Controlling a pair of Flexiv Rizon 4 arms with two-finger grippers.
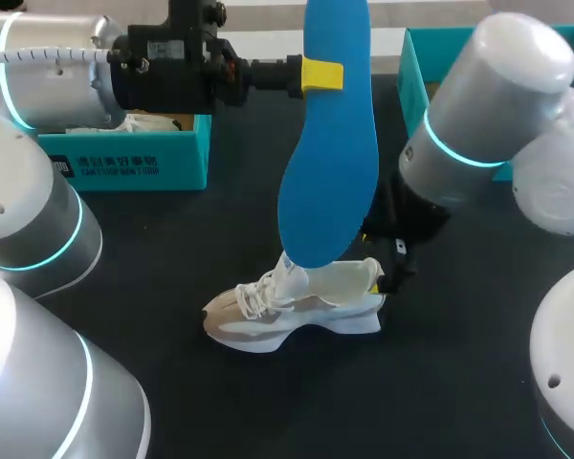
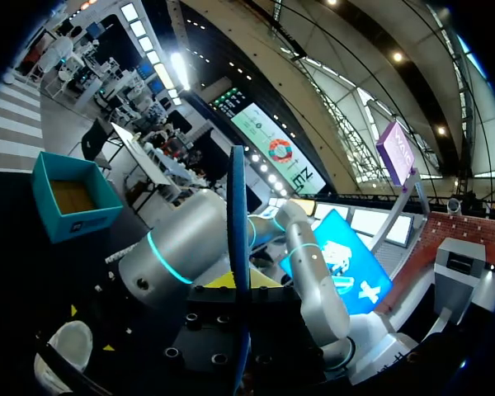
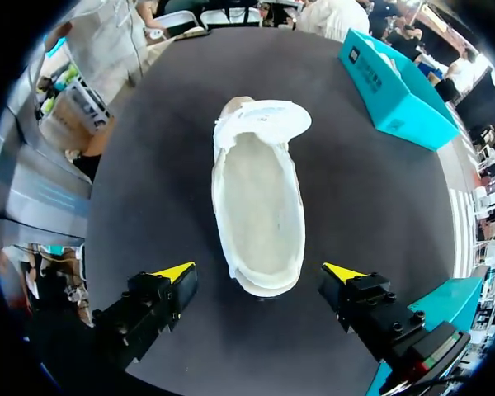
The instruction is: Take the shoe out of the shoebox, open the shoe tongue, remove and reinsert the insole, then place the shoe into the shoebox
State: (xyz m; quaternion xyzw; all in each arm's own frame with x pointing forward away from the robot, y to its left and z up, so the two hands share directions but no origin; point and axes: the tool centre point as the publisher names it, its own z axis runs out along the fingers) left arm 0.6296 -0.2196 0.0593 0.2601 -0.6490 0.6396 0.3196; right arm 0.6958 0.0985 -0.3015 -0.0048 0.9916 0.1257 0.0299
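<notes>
My left gripper (image 1: 322, 75) is shut on a blue insole (image 1: 330, 163), which hangs upright with its lower end just above the white shoe (image 1: 297, 308). The shoe stands on the dark table, its opening facing up. In the left wrist view the insole (image 2: 239, 239) shows edge-on between my fingers. My right gripper (image 3: 260, 272) is open and straddles the shoe's heel (image 3: 260, 206) without touching it. In the head view the right gripper (image 1: 373, 263) sits at the heel, largely visible just right of the insole.
A teal shoebox (image 1: 124, 158) stands at the back left under my left arm. A second teal box (image 1: 421, 67) stands at the back right behind my right arm. Bare dark table lies in front of the shoe.
</notes>
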